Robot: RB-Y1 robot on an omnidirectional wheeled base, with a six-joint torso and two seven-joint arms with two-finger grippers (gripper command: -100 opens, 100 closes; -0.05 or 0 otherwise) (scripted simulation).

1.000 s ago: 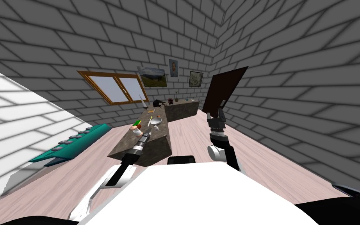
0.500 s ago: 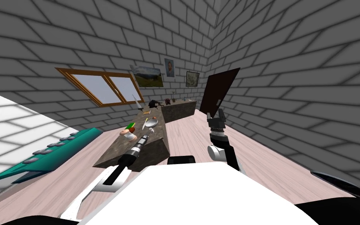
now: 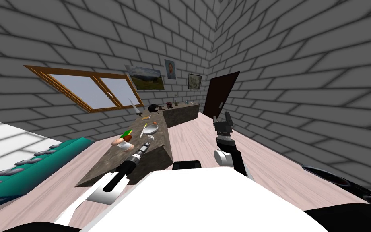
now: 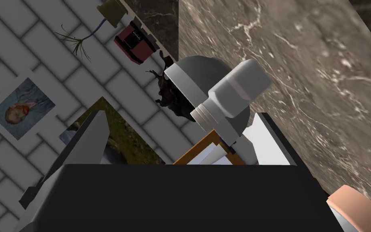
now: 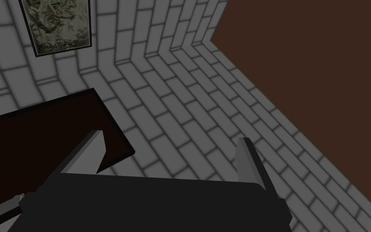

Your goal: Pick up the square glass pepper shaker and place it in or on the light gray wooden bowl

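Since a second ago I turned to my right. Left claw [image 4: 179,117] is spread, the pepper shaker [image 4: 231,98] ahead between its fingers [image 4: 88,139] on the surface [image 4: 301,60], grey bowl [image 4: 190,74] just behind. Right claw [image 5: 169,137] spread too.

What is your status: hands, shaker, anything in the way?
Left hand open, shaker just ahead, not gripped. Right hand open, raised aside. Shaker on counter, bowl right behind. Pinkish item close beside left hand.

- light grey square shaker [image 4: 237,94], plain
- darker grey round bowl [image 4: 192,74], plain
- brown stone counter [image 4: 301,60], white marbled veins
- long teal cabinet [image 3: 48,165], far left
- grey brick-pattern wall [image 3: 281,60]
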